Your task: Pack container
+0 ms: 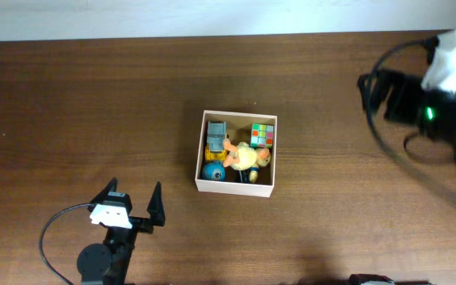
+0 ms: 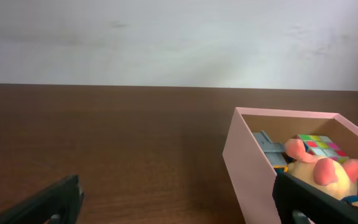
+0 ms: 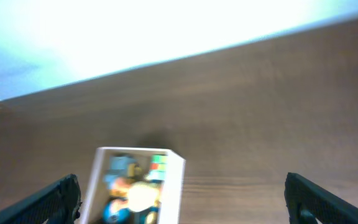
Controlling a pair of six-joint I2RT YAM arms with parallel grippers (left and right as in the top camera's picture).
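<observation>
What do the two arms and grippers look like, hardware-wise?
Left gripper: black pointed fingers, a white block behind them, black round base, thin black cable looping off to the side. Right arm: black body, white cover, green lights, thick black cables. The right gripper has black fingers too. No readable markings.

I see a dark brown wood-grain surface (image 1: 70, 119) filling nearly the whole overhead view, evenly lit. Along its far edge stands a plain pale wall (image 2: 166, 37), faintly smudged in my left wrist view and washed out bright in the right wrist view.
</observation>
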